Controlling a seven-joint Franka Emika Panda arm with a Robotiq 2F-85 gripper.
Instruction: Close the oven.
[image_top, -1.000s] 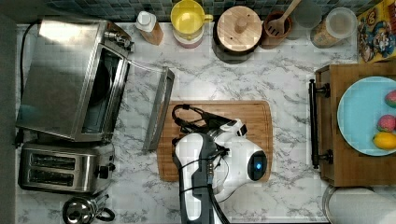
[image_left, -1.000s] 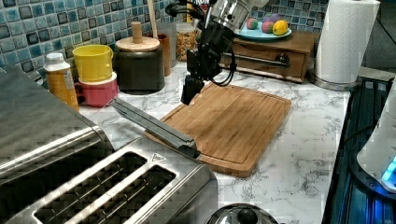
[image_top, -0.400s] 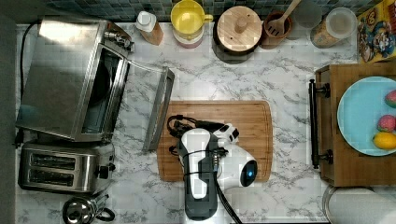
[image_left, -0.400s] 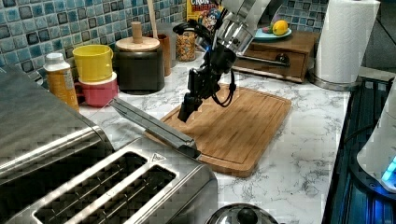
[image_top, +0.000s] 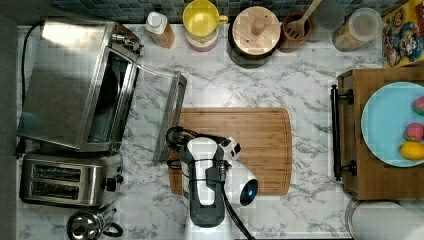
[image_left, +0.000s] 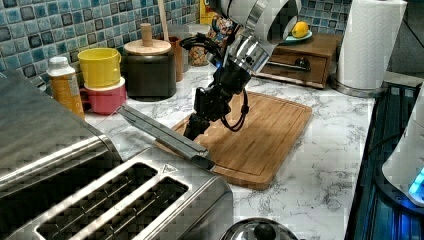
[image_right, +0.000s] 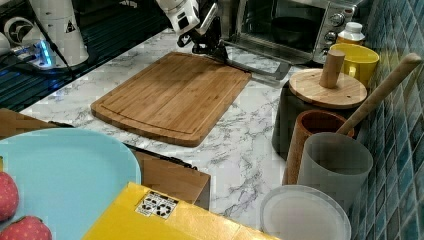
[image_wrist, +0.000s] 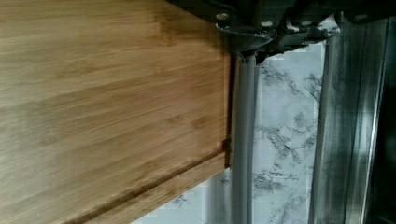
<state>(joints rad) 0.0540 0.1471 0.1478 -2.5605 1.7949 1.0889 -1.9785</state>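
On the marbled bench (image_top: 240, 85), the tool (image_left: 192, 131) has been lowered beside the oven (image_top: 75, 82) door's handle (image_top: 167, 117); its fingers are nearly closed. Moving closer to the handle seems next.

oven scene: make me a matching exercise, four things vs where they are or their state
Things:
1. oven door
2. gripper
3. cutting board
4. yellow mug

States or places:
A. stacked on a pink cup by the tiled wall
B. folded down, open
C. lying flat on the marble counter
D. low beside the door's front edge

Pairs: 1-B, 2-D, 3-C, 4-A
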